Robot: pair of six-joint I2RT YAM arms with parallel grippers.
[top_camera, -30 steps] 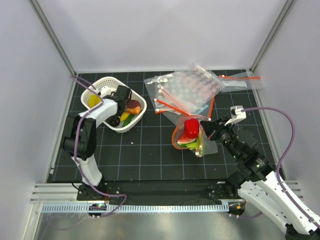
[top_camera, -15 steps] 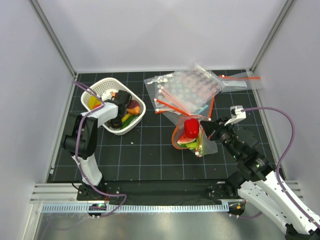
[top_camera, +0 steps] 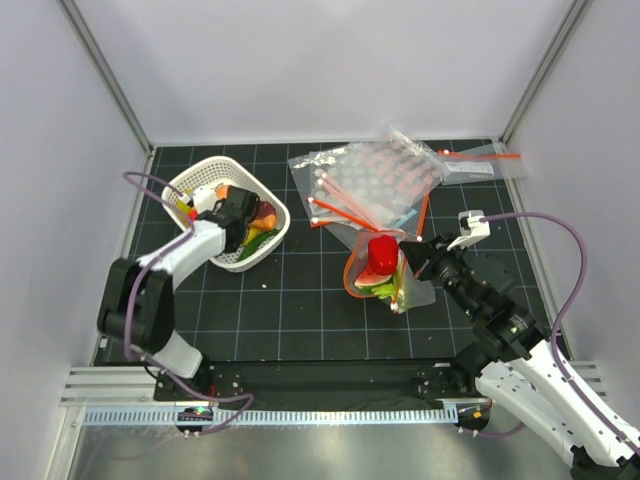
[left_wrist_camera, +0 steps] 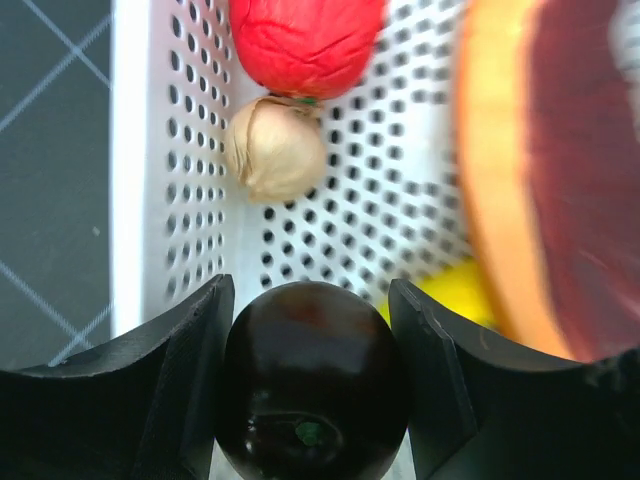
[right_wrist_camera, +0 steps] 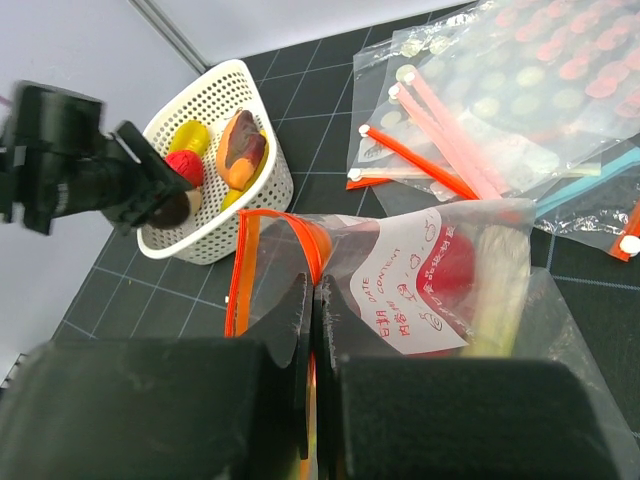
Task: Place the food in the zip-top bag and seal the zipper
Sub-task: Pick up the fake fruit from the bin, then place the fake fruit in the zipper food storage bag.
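Left gripper [left_wrist_camera: 311, 300] is clamped on a dark round fruit [left_wrist_camera: 312, 390], held over the white basket [top_camera: 205, 165] at the tabletop's [top_camera: 300, 310] left. Right gripper [right_wrist_camera: 314, 320] is closed, pinching the zip-top bag [top_camera: 390, 280] by its right side, mid-tabletop, well apart from the basket.

The left wrist view alone shows the fruit filling the gap between the fingers, with a red piece [left_wrist_camera: 305, 40] and a beige piece [left_wrist_camera: 272, 150] in the basket beyond it. The top view hides that grip but shows the small red fruit [top_camera: 381, 252] and watermelon wedge [top_camera: 372, 286] inside the bag.

The bag's mouth gapes toward the basket side. The zipper [right_wrist_camera: 238, 270] runs roughly near-to-far along the left edge. Spare bags [top_camera: 375, 180] lie behind.
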